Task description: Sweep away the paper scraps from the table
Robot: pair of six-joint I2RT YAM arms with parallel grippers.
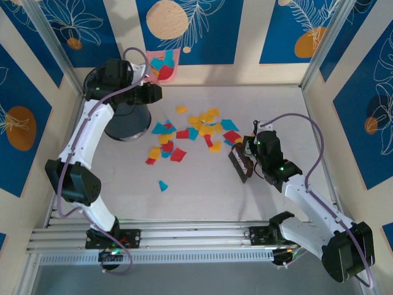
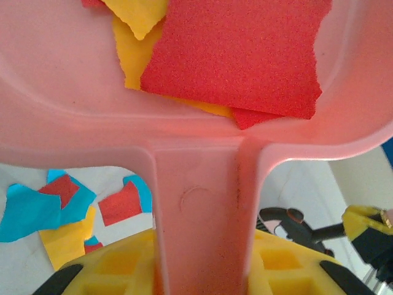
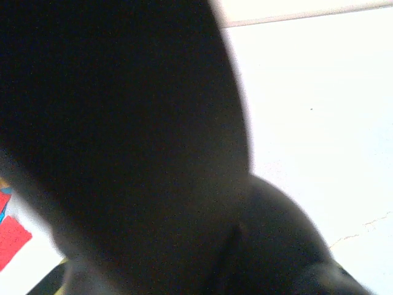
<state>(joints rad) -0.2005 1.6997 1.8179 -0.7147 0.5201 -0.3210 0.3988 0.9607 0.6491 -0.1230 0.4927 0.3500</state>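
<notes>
With the left gripper [image 2: 202, 273], pinching the handle of the pink dustpan [image 2: 202, 203] between yellow pads [image 2: 116, 270] — holding it raised near the back wall [image 1: 202, 31], carrying red and yellow bits [image 2: 239, 55] in its tray. With the right gripper [image 1: 249, 158], clamping tight on a dark brush [image 1: 238, 165], holding it raised above the table [image 1: 202, 190] just right of the paper scraps [image 1: 182, 133] — scattered mid-table, one teal piece [image 1: 163, 185] apart toward the near edge.

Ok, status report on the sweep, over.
Left gripper shut on pink dustpan, aloft, part loaded. Right gripper shut on brush. Most paper scraps on table.
</notes>
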